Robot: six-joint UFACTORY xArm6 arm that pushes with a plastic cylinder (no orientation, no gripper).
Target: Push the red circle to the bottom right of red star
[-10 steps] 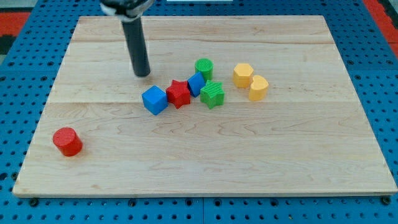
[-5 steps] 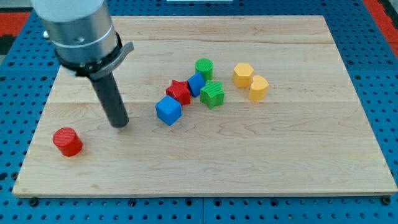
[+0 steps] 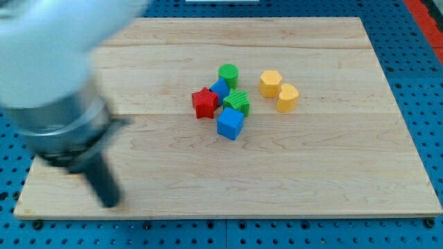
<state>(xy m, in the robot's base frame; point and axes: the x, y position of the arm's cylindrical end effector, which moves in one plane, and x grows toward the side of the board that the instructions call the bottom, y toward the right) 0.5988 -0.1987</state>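
A pale wooden board (image 3: 332, 173) with lengthwise grain lies on a blue pegboard surface (image 3: 422, 104) dotted with holes; a red patch (image 3: 426, 8) shows far right; light is even.

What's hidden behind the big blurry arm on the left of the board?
The arm covers the board's left part, where no red circle shows; it may be hidden there. My tip sits near the bottom-left edge, far left of the red star and blue cube.
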